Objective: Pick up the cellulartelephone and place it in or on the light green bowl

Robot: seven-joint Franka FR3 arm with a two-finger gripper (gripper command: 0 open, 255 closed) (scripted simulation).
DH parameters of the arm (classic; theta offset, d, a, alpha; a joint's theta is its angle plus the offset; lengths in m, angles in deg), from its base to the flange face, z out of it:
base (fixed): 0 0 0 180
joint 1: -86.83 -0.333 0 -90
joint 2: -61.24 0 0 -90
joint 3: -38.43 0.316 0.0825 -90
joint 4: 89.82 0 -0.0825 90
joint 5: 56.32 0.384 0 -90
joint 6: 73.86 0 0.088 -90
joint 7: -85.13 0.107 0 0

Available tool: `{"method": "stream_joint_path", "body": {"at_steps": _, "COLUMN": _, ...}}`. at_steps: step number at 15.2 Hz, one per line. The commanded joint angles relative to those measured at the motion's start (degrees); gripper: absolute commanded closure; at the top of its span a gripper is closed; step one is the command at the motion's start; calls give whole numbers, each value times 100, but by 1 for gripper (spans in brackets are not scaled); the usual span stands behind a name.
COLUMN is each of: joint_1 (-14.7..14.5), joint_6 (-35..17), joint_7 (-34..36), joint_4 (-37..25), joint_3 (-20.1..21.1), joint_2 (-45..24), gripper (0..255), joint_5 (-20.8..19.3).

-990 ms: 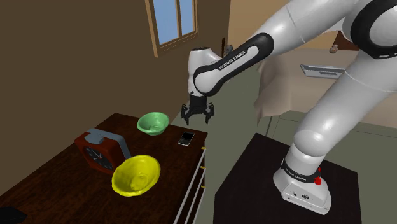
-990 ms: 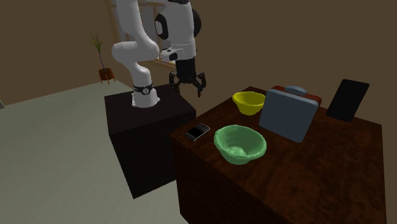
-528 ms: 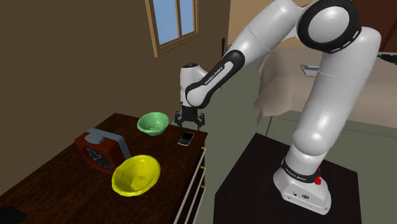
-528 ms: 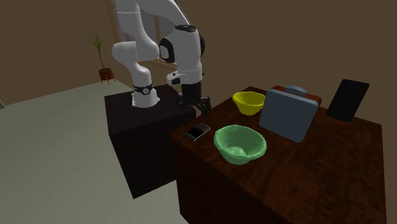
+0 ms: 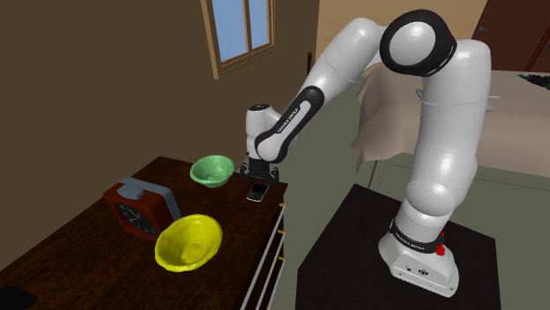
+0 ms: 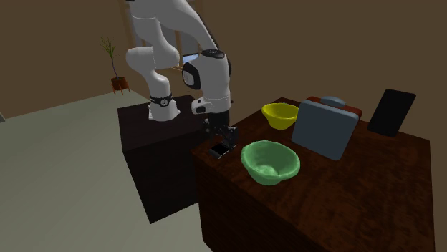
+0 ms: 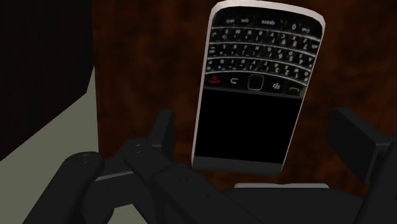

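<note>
Wrist view: phone (image 7: 253,89) lies lengthwise between the spread fingers (image 7: 354,137), keypad end pointing away from them.

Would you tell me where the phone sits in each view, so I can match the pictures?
Shoulder view: the phone lies at the table's right-hand edge, right of the green bowl, under the gripper.
Second exterior view: the phone lies at the table corner, left of the green bowl, under the gripper.
Wrist view: the phone lies between the open fingers, untouched.
Shared landmark: the gripper.
</note>
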Motion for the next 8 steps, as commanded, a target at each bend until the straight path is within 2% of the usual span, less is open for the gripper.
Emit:
{"method": "stream_joint_path", "body": {"at_steps": 1, "joint_1": -37, "joint_6": -145, "joint_7": 69, "joint_4": -1, "joint_3": -43, "joint_2": -151, "gripper": 0, "joint_5": -93}}
{"method": "stream_joint_path", "body": {"at_steps": 8, "joint_1": -49, "joint_6": -183, "joint_7": 87, "joint_4": -3, "joint_3": -58, "joint_2": -193, "gripper": 0, "joint_5": -117}}
